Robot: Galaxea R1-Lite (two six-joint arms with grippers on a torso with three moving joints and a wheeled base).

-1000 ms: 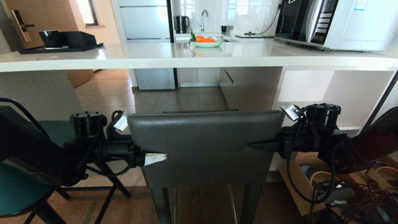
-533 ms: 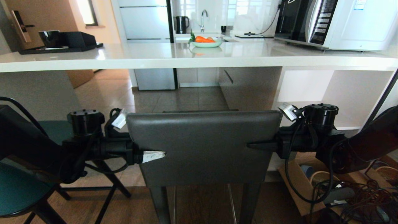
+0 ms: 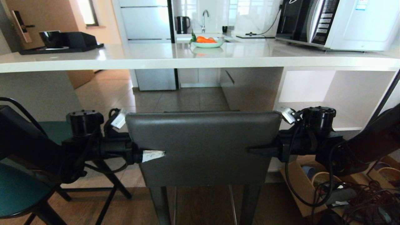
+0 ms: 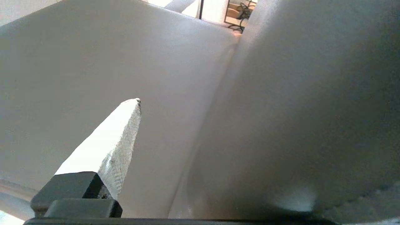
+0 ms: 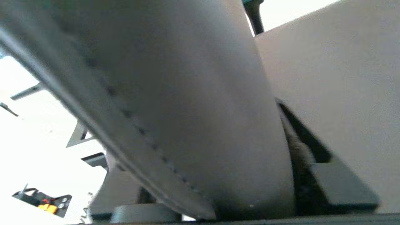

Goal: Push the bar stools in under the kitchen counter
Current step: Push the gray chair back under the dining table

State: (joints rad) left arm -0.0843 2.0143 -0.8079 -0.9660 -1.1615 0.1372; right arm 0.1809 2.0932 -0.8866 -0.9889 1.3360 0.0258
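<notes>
The dark grey bar stool (image 3: 203, 147) stands in the middle, its rectangular back facing me, just short of the white kitchen counter (image 3: 156, 56). My left gripper (image 3: 161, 147) is open astride the back's left edge, with its white-padded finger (image 4: 122, 137) over the near face. My right gripper (image 3: 253, 145) is open astride the right edge, and its black finger (image 5: 300, 150) lies against the leather (image 5: 187, 93). Both far fingers are hidden behind the back. The teal bar stool (image 3: 18, 187) stands at the left, under my left arm.
A bowl of carrots (image 3: 207, 42), a black tray with a cup (image 3: 59, 42) and a microwave (image 3: 343, 22) are on the counter. White open shelves (image 3: 337, 90) fill the space under its right part. Cables and baskets (image 3: 353, 193) lie on the floor at the right.
The grey stool's back and both grippers have shifted slightly to the left, while the counter holds its place in the view. Both grippers stay astride the back.
</notes>
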